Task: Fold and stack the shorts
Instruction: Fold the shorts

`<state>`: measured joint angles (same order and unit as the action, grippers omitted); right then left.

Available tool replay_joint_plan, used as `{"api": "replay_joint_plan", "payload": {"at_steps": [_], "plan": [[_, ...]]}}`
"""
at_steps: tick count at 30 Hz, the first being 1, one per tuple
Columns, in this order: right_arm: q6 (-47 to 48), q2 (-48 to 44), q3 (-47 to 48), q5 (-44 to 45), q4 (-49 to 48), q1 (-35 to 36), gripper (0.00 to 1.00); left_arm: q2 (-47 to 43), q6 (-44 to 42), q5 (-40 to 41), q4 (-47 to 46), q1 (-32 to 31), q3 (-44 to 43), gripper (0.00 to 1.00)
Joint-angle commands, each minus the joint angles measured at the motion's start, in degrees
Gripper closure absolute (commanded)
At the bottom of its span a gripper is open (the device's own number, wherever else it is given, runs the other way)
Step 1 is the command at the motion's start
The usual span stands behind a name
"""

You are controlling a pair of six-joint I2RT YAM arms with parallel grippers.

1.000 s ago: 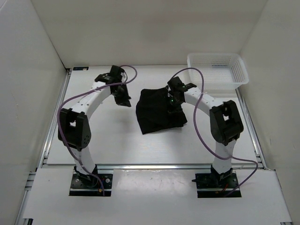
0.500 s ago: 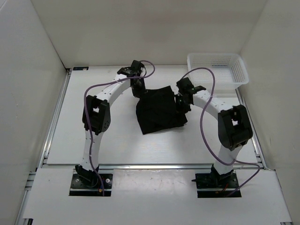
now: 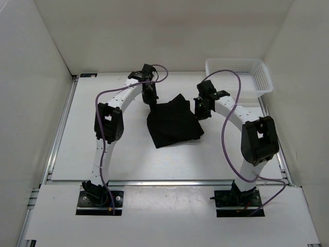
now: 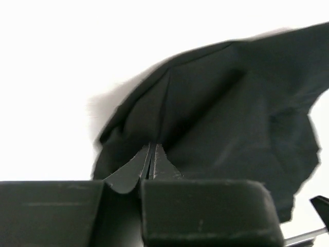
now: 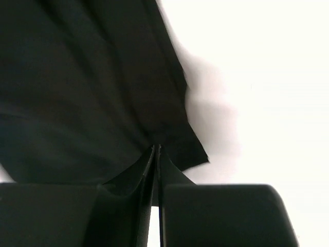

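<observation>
The black shorts lie bunched on the white table in the middle of the top view. My left gripper is at their far left corner. In the left wrist view its jaws are pressed together on a pinch of the black shorts, and folds run away from the tips. My right gripper is at the far right edge of the shorts. The right wrist view shows its jaws shut on a corner of the shorts, which is pulled into a point.
A white mesh basket stands at the back right corner, just behind the right arm. Purple cables loop over both arms. White walls close in the table on the left, back and right.
The left arm swung in from the left to the shorts' far left corner. The right gripper shifted from over the shorts to their far right edge and closed. The far edge lifted slightly.
</observation>
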<state>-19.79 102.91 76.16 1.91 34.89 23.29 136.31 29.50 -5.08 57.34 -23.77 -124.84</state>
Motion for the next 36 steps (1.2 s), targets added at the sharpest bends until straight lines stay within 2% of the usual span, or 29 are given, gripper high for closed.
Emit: {"api": "replay_joint_plan", "payload": {"at_steps": [1, 5, 9, 11, 15, 19, 22, 24, 25, 26, 27, 28, 29, 30, 31, 32, 34, 36], "plan": [[-0.2, -2.2, 8.0, -1.4, 0.2, 0.1, 0.92, -9.6, -0.8, 0.9, 0.8, 3.1, -3.5, 0.90], [-0.8, 4.6, 18.5, -2.8, 1.3, 1.1, 0.88, -10.3, -0.3, -0.4, 0.8, 4.5, -1.5, 0.90], [-1.3, 15.8, 27.6, -3.7, 1.3, 1.8, 0.85, -10.3, 0.4, -0.4, 0.8, 4.5, 2.5, 0.90], [-1.3, 20.3, 33.5, -4.7, 1.3, 1.8, 0.84, -8.9, 0.4, -0.9, 0.8, 4.5, 4.3, 0.90], [-2.1, 29.5, 39.0, -6.0, 1.8, 1.8, 0.84, -5.3, -0.1, -1.6, -0.7, 4.5, 5.7, 0.90], [-3.8, 30.8, 39.1, -7.3, 1.8, 1.8, 0.84, -3.3, -0.1, -2.4, -0.7, 4.5, 5.7, 0.90], [-3.9, 26.3, 37.8, -6.7, 1.8, 1.8, 0.84, -4.3, -0.7, -1.2, -0.7, 4.5, 3.9, 0.90], [-3.9, 20.7, 37.1, -4.2, 1.3, 1.2, 0.77, -6.6, -2.3, 0.5, 0.9, 5.0, 1.4, 0.88], [-3.9, 18.6, 36.1, -3.1, 1.3, 1.2, 0.56, -7.7, -2.9, 0.5, 1.5, 5.0, 0.6, 0.84], [-4.4, 13.9, 35.4, -1.8, 1.3, 1.2, 0.43, -10.4, -2.9, 1.6, 1.5, 5.0, -0.2, 0.76], [-4.4, 11.5, 34.6, -0.3, 1.3, 0.7, 0.31, -12.0, -3.6, 2.1, 2.4, 5.7, -1.4, 0.57], [-4.4, 9.1, 32.5, 1.5, 1.3, 0.7, 0.18, -13.8, -4.2, 2.7, 2.4, 6.3, -1.4, 0.49], [-4.4, 4.4, 31.3, 5.4, 1.3, 0.7, 0.14, -17.5, -4.2, 3.5, 3.8, 6.3, -1.4, 0.38], [-4.4, 2.3, 29.9, 6.9, 1.3, 0.1, 0.12, -19.7, -4.7, 3.5, 3.8, 7.7, -1.4, 0.33], [-4.4, 0.3, 28.6, 7.9, 1.3, -0.8, 0.11, -22.0, -4.7, 4.0, 3.8, 7.7, 0.5, 0.18], [-4.4, -3.4, 25.6, 8.8, 1.3, -1.4, 0.07, -24.4, -4.7, 4.0, 3.8, 8.6, 2.0, 0.13], [-4.4, -7.0, 21.9, 12.5, 3.0, -3.3, 0.06, -32.2, -5.2, 4.5, 3.8, 9.8, 8.0, 0.06], [-4.9, -12.2, 15.9, 14.7, 5.1, -5.5, 0.03, -40.4, -5.2, 5.3, 2.3, 9.8, 13.1, 0.05]]}}
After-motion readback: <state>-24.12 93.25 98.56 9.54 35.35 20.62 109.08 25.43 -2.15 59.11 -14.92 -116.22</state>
